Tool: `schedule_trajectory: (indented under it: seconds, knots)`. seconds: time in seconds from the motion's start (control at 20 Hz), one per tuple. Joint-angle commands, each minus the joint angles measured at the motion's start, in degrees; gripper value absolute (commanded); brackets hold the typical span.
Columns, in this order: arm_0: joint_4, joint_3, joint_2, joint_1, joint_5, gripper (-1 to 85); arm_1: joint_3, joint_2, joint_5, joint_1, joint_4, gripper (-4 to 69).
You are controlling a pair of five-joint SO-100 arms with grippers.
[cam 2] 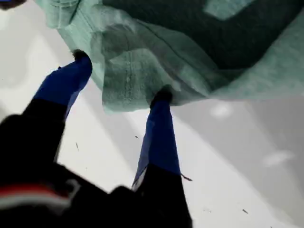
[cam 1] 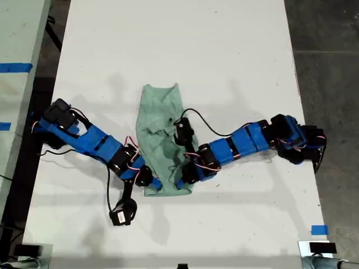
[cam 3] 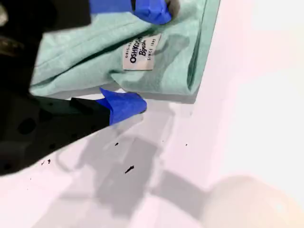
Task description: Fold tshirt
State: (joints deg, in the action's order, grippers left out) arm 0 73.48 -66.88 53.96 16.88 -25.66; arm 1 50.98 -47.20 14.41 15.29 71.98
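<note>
The tshirt (cam 1: 160,123) lies mid-table (cam 1: 224,56), gathered into a narrow, rumpled strip running from far to near. Both arms reach in at its near end, one from the exterior view's left and one from the exterior view's right. The wrist views do not let me match either arm to a gripper with any confidence.

My first gripper (cam 2: 122,76) has its jaws spread wide, with both tips at the hem. The cloth lies beneath them, but nothing is pinched. My second gripper (cam 3: 140,57) is also parted. One jaw sits on top of the folded cloth, and the other is on the table just beside the edge, straddling a corner near the sewn-in label (cam 3: 141,51). It has no hold yet either.

The risks, as I judge them:
- A jaw closing from here may catch only the top layer, so the lower layers stay behind and the fold opens out.
- The lower jaw of my second gripper may push the edge away rather than slide under it, bunching the cloth further.
- If one side grips and lifts before the other, the strip will twist and the fold will land skewed.
- The two arms are close together over the near end and could foul each other or snag a cable.

No containers are in view.
</note>
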Motion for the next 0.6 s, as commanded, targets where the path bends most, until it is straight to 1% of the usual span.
schedule_trajectory:
  seconds: [0.0,0.1,0.15,0.2,0.25,0.3,0.35,0.4,0.55]
  knots:
    - [-1.5,2.9,-1.7,-0.8,1.1,25.6,-4.0,0.4,1.3,-1.1,-3.2,29.0]
    - [-2.6,3.2,-4.4,-0.7,2.1,24.7,-4.0,1.8,1.8,-1.1,-4.9,28.6]
    - [-3.5,3.3,-5.4,-0.8,3.7,23.9,-4.0,2.7,1.9,-1.1,-6.0,28.0]
    - [-4.7,3.3,-6.5,-1.1,4.8,22.0,-4.0,3.7,2.2,-1.1,-6.9,25.5]
    - [-5.9,3.5,-7.3,-1.2,5.9,19.0,-4.1,4.4,2.4,-1.1,-7.5,20.2]
    - [-7.1,3.5,-7.6,-1.2,6.9,13.1,-4.1,4.7,2.4,-1.0,-7.9,8.9]
    - [-7.7,3.5,-7.6,-1.2,7.4,4.9,-4.1,4.9,2.0,-0.9,-8.4,1.5]
    - [-7.9,3.5,-6.9,-1.3,7.6,0.0,-4.1,5.0,1.9,-0.7,-9.1,-1.4]
    - [-5.1,3.5,-2.4,-1.0,6.7,0.0,-4.9,4.1,2.5,0.2,-9.0,-1.4]
